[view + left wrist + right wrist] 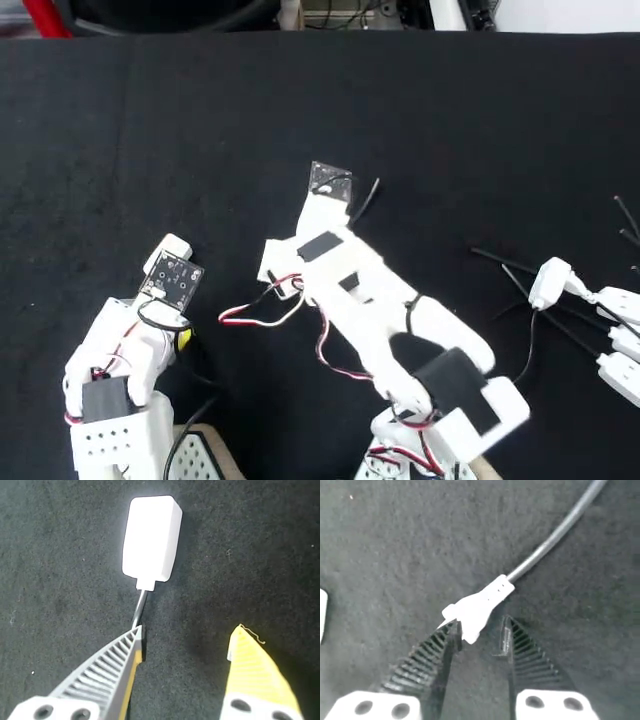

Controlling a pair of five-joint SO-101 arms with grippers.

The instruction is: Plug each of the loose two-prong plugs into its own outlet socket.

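A black table (450,120) carries everything. The right arm (370,300) stretches from the near edge towards the middle of the table, with red, white and black wires looping beside it. The left arm (120,360) sits folded at the near left corner, well apart from the right arm's tip.

Near the right edge lies a cluster of white pieces (551,282) with thin black leads spread around them. They are too small to tell whether they are sockets or plugs.

The left gripper (187,630) hangs over a white block (151,537) that lies flat on the cloth just beyond its fingertips. The fingers are spread wide and hold nothing. The grey finger (107,672) has its tip right at the block's lead (141,605), a short dark wire running from the block's narrow end. The yellow finger (255,670) stands apart over bare cloth.

The right gripper (481,622) is down at a white plug (476,607) lying on the cloth. Its fingers are set narrow, with the plug's end between the tips. The plug sits against one finger, and a slim gap seems to show at the other, so it looks bracketed but not clamped. A grey cord (555,532) runs from the plug's far end away across the table.
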